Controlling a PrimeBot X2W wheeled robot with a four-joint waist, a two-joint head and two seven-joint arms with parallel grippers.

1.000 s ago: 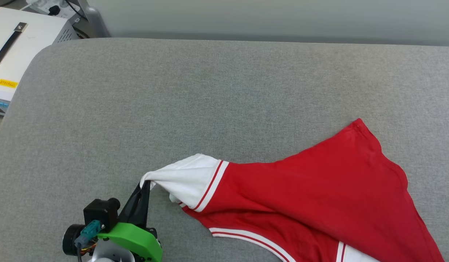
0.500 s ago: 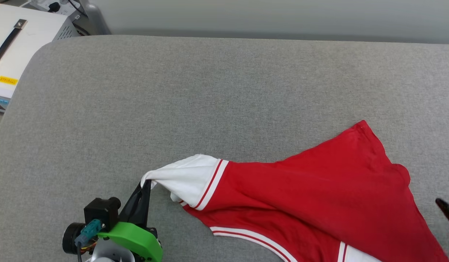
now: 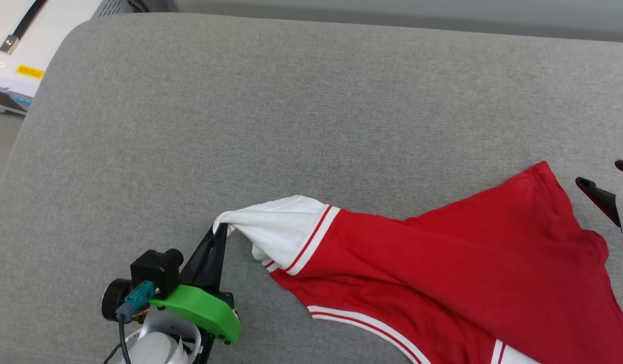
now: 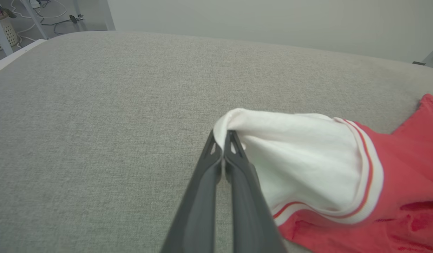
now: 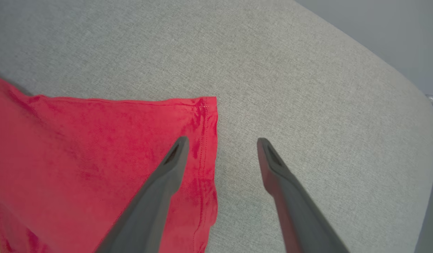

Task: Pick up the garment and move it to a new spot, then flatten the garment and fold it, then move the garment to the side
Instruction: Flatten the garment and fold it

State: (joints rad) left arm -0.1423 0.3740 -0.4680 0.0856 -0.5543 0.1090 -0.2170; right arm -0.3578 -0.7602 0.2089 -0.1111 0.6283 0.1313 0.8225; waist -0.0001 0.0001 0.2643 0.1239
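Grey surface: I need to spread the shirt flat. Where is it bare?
The grey surface is bare across its far half and left side, beyond the garment and left gripper. Crowded: near right, where garment and open right gripper sit.

My two arms: left claw clamped, right claw spread.
Left: pale wrist, green mount, dark fingers pressed together on the garment, low at my near left. Right: fingers wide apart, pointing in from my head view's right edge.
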